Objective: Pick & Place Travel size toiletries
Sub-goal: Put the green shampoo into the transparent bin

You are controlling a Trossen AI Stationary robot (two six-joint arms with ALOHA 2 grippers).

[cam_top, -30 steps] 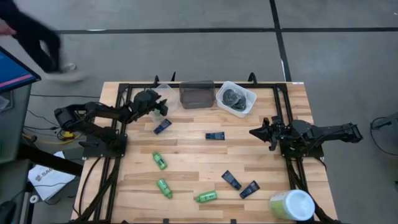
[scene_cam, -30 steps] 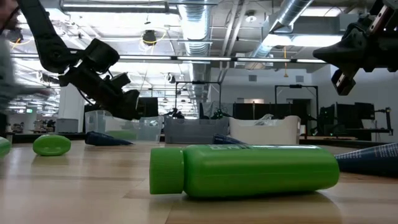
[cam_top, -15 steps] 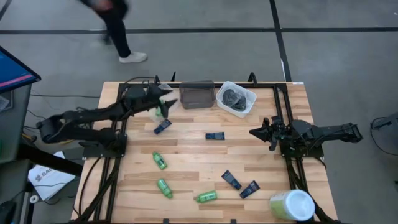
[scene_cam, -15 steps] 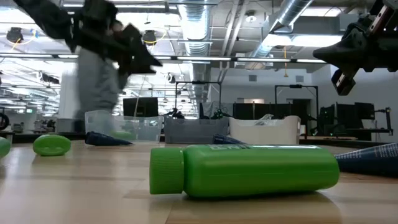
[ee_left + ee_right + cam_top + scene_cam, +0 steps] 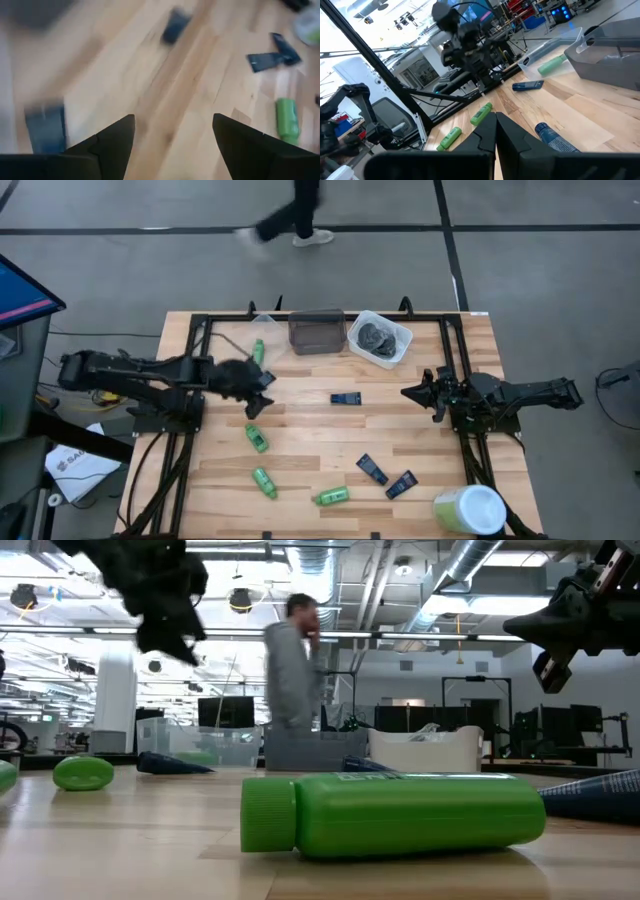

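Travel size toiletries lie loose on the wooden table: green bottles (image 5: 257,439) (image 5: 264,482) (image 5: 332,496) and dark blue sachets (image 5: 346,398) (image 5: 372,470) (image 5: 402,483). Another green bottle (image 5: 258,350) lies in the clear tub (image 5: 570,40) at the far left. My left gripper (image 5: 173,117) hovers open and empty above the table (image 5: 265,383), slanting down. A sachet (image 5: 257,407) lies just beside it. My right gripper (image 5: 495,116) waits shut and level at the right (image 5: 405,392).
A dark tub (image 5: 316,332) and a white tub (image 5: 397,345) holding grey lumps (image 5: 375,337) stand at the far edge. A big pale green-and-white cylinder (image 5: 468,510) stands at the near right corner. A person (image 5: 295,660) walks past beyond the table.
My left gripper has swung from over the clear tub toward the table's near edge, risen, and tipped from a flatter slant to a steeper one. The green bottle beneath it now shows lying in the clear tub. A person has walked across behind the table.
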